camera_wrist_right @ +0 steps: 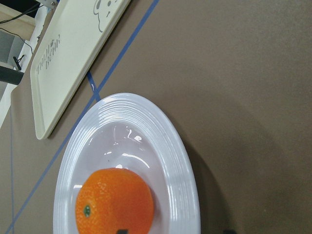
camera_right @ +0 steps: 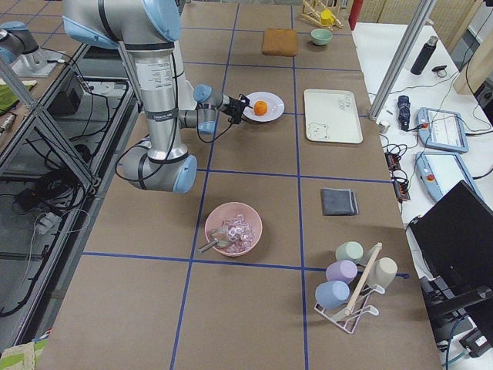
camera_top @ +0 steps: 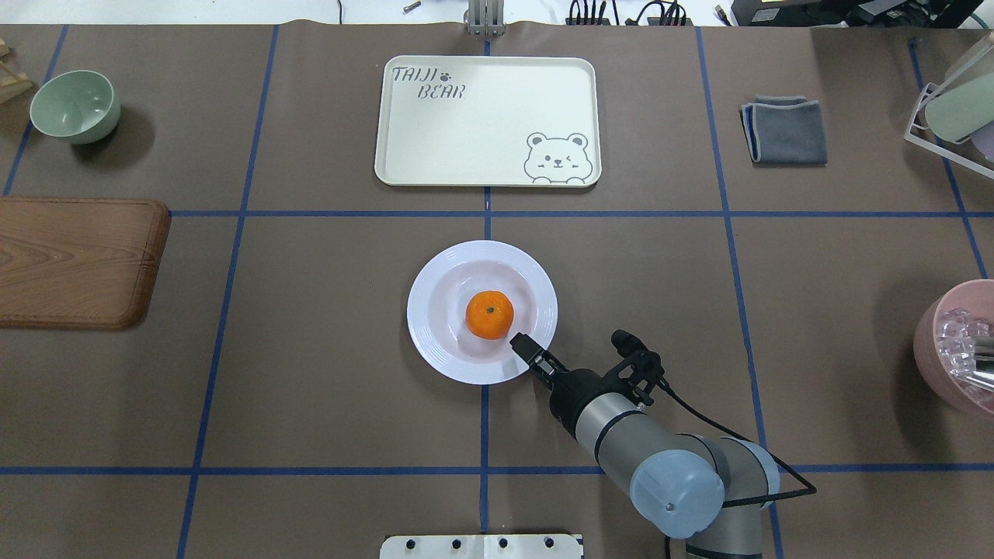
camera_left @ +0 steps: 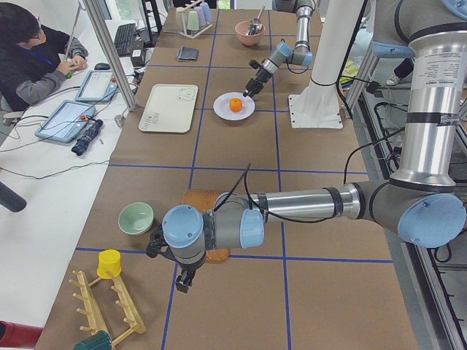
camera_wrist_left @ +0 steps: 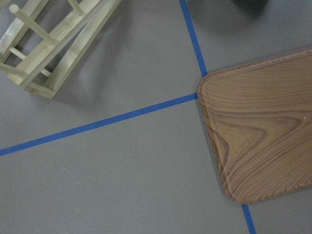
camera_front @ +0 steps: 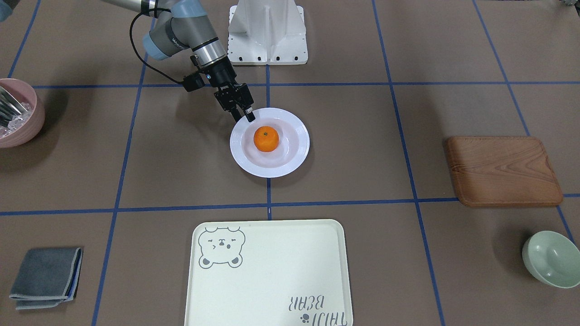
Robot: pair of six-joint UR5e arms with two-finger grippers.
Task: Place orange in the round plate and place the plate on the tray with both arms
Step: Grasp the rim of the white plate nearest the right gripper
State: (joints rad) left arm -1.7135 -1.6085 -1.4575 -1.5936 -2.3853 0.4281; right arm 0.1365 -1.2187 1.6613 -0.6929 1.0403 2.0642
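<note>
The orange (camera_front: 266,138) (camera_top: 489,314) (camera_wrist_right: 114,200) lies in the middle of the white round plate (camera_front: 294,158) (camera_top: 435,341) (camera_wrist_right: 180,161) at the table's centre. My right gripper (camera_front: 244,117) (camera_top: 522,345) is open at the plate's rim on the robot's side. In the right wrist view one fingertip shows over the plate and the other outside it. The cream bear tray (camera_front: 272,271) (camera_top: 481,124) sits bare beyond the plate, across a blue line. My left gripper (camera_left: 182,283) hangs over the table's left end near the wooden board; I cannot tell whether it is open or shut.
A brown wooden board (camera_top: 70,260) (camera_wrist_left: 263,141) and a pale green bowl (camera_top: 75,105) are on the robot's left. A pink bowl (camera_top: 955,349), a folded grey cloth (camera_top: 784,130) and a cup rack (camera_top: 955,109) are on its right. A person (camera_left: 29,58) sits beside the table.
</note>
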